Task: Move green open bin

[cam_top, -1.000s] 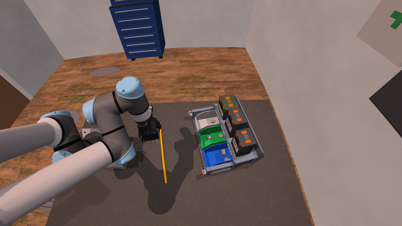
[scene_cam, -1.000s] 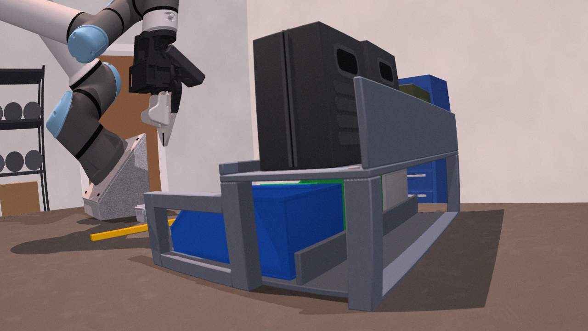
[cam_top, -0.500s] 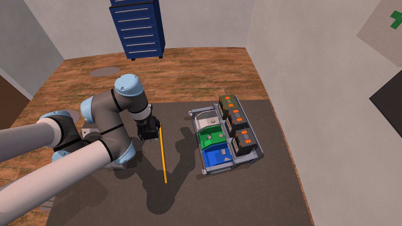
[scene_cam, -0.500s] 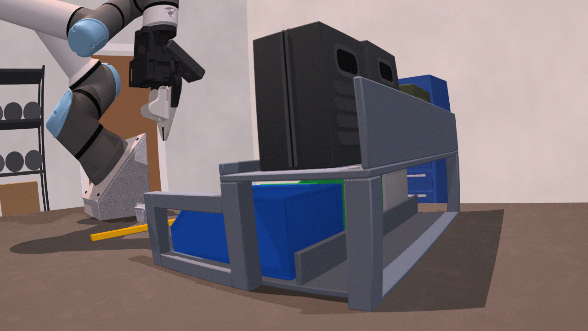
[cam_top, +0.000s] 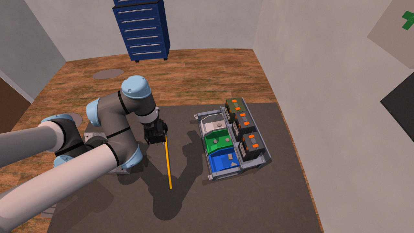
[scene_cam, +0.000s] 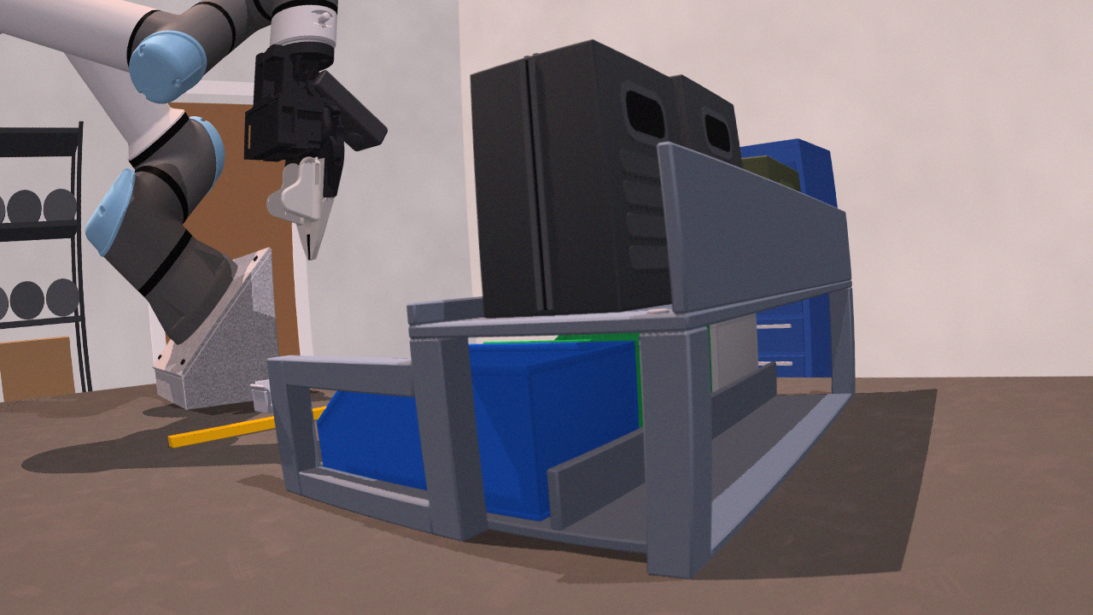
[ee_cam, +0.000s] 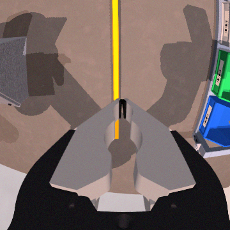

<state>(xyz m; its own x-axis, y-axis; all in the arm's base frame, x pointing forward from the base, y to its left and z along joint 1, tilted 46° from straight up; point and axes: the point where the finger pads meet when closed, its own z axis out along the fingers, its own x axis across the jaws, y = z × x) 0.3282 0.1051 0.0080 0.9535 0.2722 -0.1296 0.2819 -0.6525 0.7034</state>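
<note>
The table (cam_top: pixel 231 202) (scene_cam: pixel 229 550) (ee_cam: pixel 86 41) has a dull brown top, and the arm and the shelf make dark shadows on it. A long, thin yellow strip (cam_top: pixel 168 165) (scene_cam: pixel 221 431) (ee_cam: pixel 115 48) lies flat between the arm's foot and the shelf. The floor (cam_top: pixel 188 72) past the table is made of brown wood boards. A tall blue cabinet (cam_top: pixel 141 31) (scene_cam: pixel 794 156) with lots of drawers stands by the pale back wall (cam_top: pixel 208 26). The side view also shows a brown door (scene_cam: pixel 244 198) and a black rack (scene_cam: pixel 37 229) with round dark things on it.

The gripper (cam_top: pixel 160 143) (scene_cam: pixel 309 257) (ee_cam: pixel 122 100) is up above the table, pointing down. Its two fingers are pressed together at the tips, with nothing pinched in them. It is well apart from the bins.

The green bin (cam_top: pixel 218 141) (ee_cam: pixel 223 76) is on the low part of the gray shelf (cam_top: pixel 225 173) (scene_cam: pixel 676 459) (ee_cam: pixel 214 150). It sits upright between a white bin (cam_top: pixel 212 124) (scene_cam: pixel 733 355) and a blue bin (cam_top: pixel 223 160) (scene_cam: pixel 504 428) (ee_cam: pixel 217 119). Two round gray parts (cam_top: pixel 215 141) are inside it. Three big boxes (cam_top: pixel 251 146) (scene_cam: pixel 565 183), two black and one dark green, stand on the higher part of the shelf behind the bins.

So the fingers (cam_top: pixel 163 141) (scene_cam: pixel 311 252) are sitting a bit higher now than a second ago, and they're edging slightly toward the shelf (cam_top: pixel 226 174) (scene_cam: pixel 678 459) (ee_cam: pixel 217 151). The arm's blue wrist cap (cam_top: pixel 136 86) is shifting that way too, and from above the fingers' black housing (cam_top: pixel 155 133) is covering more of the yellow strip (cam_top: pixel 168 162) (scene_cam: pixel 221 432) (ee_cam: pixel 115 48).
</note>
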